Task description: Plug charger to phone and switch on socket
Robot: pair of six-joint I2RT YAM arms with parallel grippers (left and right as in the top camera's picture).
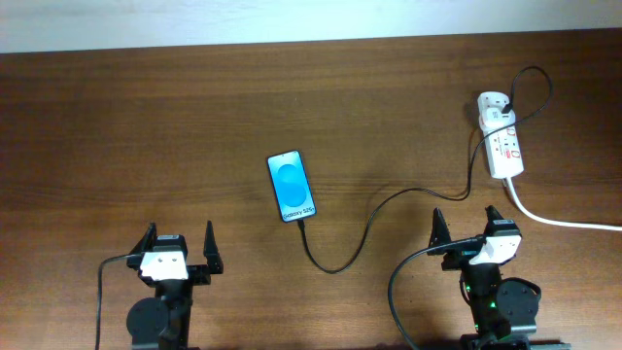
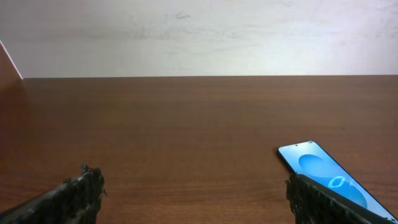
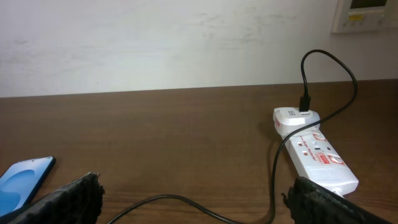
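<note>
The phone (image 1: 292, 185) lies flat mid-table with its blue screen lit; it also shows in the left wrist view (image 2: 326, 174) and the right wrist view (image 3: 22, 180). The thin black charger cable (image 1: 374, 214) runs from the phone's near end, where its tip sits, in a loop to the white socket strip (image 1: 501, 136) at the far right, where its plug stands (image 3: 305, 102). The cable also crosses the right wrist view (image 3: 186, 202) beside the strip (image 3: 317, 155). My left gripper (image 1: 180, 245) (image 2: 193, 199) is open and empty near the front edge. My right gripper (image 1: 466, 222) (image 3: 193, 202) is open and empty, held above the table, short of the cable.
The strip's thick white cord (image 1: 559, 222) trails off to the right edge. A pale wall (image 2: 199, 37) stands behind the table's far edge. A white wall panel (image 3: 367, 15) hangs at upper right.
</note>
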